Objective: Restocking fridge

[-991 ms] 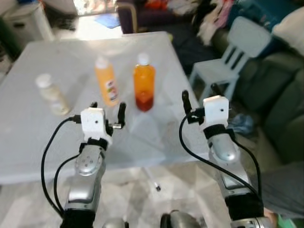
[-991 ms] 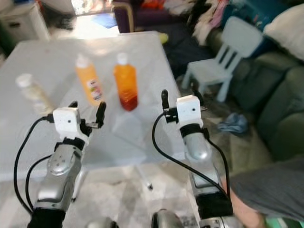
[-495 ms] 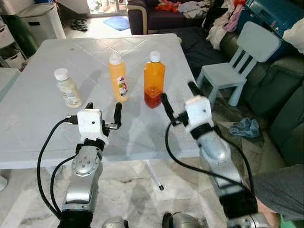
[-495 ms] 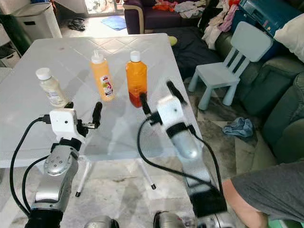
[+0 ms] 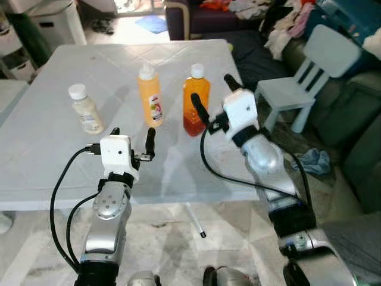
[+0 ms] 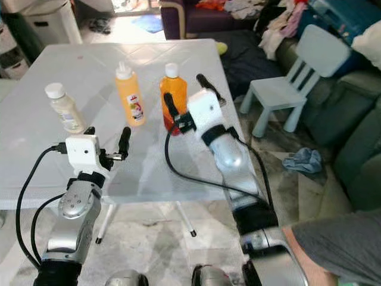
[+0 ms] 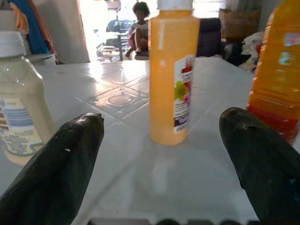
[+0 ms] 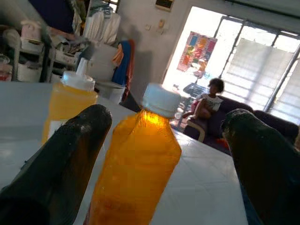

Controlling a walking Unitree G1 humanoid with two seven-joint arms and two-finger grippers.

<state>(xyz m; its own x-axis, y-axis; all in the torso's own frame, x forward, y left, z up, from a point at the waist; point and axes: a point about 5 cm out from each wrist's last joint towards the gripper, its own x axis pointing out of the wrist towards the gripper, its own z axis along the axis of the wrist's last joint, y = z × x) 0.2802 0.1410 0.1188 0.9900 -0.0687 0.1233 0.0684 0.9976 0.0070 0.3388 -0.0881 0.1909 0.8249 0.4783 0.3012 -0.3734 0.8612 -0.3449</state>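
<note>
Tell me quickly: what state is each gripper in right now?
Left gripper: open, empty, above the table short of the bottles.
Right gripper: open, fingers still short of the orange bottle, not closed on it.

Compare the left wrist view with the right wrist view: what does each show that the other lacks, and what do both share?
Left wrist alone: the cream bottle and the yellow bottle's label. Right wrist alone: the orange bottle's white cap and shelves behind. Shared: the yellow bottle, the orange bottle, the white table and open black fingers.
</note>
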